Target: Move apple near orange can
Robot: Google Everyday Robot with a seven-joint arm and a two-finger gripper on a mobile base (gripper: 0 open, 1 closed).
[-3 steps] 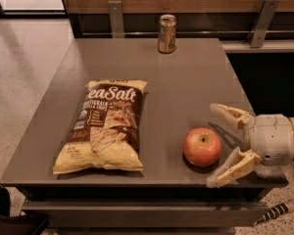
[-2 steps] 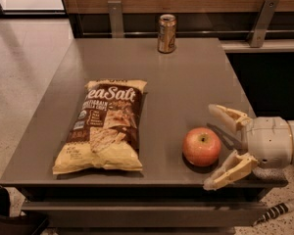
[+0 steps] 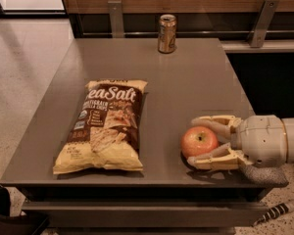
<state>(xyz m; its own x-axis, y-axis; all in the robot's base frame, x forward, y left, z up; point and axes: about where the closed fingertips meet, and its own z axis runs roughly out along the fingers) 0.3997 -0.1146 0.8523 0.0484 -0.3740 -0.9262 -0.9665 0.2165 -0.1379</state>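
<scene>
The red-orange apple (image 3: 199, 141) sits on the grey table (image 3: 196, 77) near its front right edge. My gripper (image 3: 195, 142) reaches in from the right, with one finger pressed against the apple's far side and the other against its near side. The apple still rests on the tabletop. The orange can (image 3: 167, 33) stands upright at the table's far edge, well beyond the apple and slightly to its left.
A large sea salt chip bag (image 3: 105, 126) lies flat on the left half of the table, to the left of the apple. Metal rail posts (image 3: 115, 17) and a wooden wall run behind the table. A dark object (image 3: 5, 209) sits on the floor at the lower left.
My gripper's fingers, wide apart around the apple before, have closed in on both sides of it. The apple, can and bag have not moved.
</scene>
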